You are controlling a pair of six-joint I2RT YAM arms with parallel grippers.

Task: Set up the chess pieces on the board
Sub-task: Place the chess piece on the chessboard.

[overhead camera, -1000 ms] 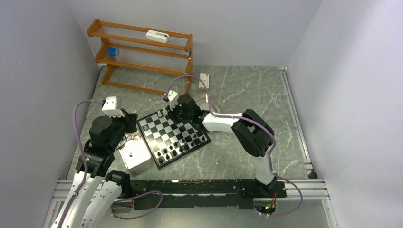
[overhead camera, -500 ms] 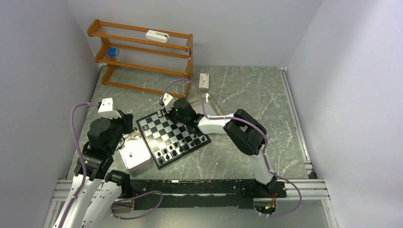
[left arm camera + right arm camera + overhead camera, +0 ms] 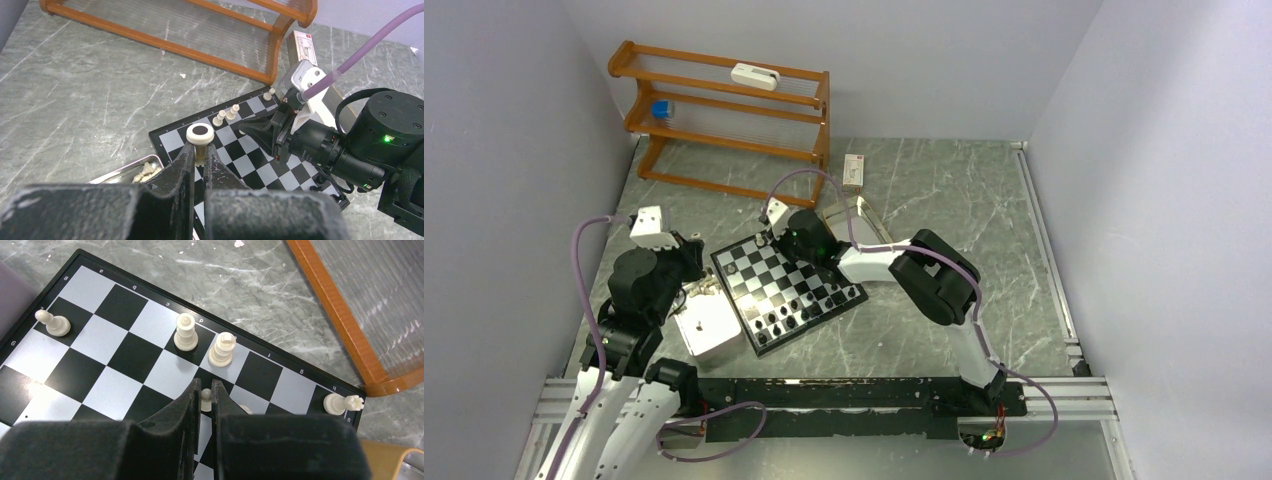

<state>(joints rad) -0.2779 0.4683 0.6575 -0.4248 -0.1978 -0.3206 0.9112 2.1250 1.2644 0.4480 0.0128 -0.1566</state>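
Note:
The board (image 3: 769, 283) lies tilted between my arms. Black pieces (image 3: 799, 312) stand along its near edge. My right gripper (image 3: 776, 238) is over the far edge and is shut on a cream-white pawn (image 3: 205, 399), low over the squares (image 3: 120, 355). A white queen (image 3: 185, 332), a king (image 3: 222, 350), a pawn (image 3: 54, 323) and a standing rook (image 3: 341, 403) are on the far rows. My left gripper (image 3: 692, 262) is by the board's left corner (image 3: 170, 140). It is shut on a cream-white piece (image 3: 200, 136) held base up.
A metal tray (image 3: 125, 172) with several white pieces lies left of the board, with a white box (image 3: 712, 330) in front of it. A second tray (image 3: 854, 222) is behind the right arm. A wooden rack (image 3: 724, 110) and a small carton (image 3: 854, 172) stand at the back.
My right gripper has come down over the board's far edge with the pawn. My left wrist has shifted a little to the left, still holding its piece.

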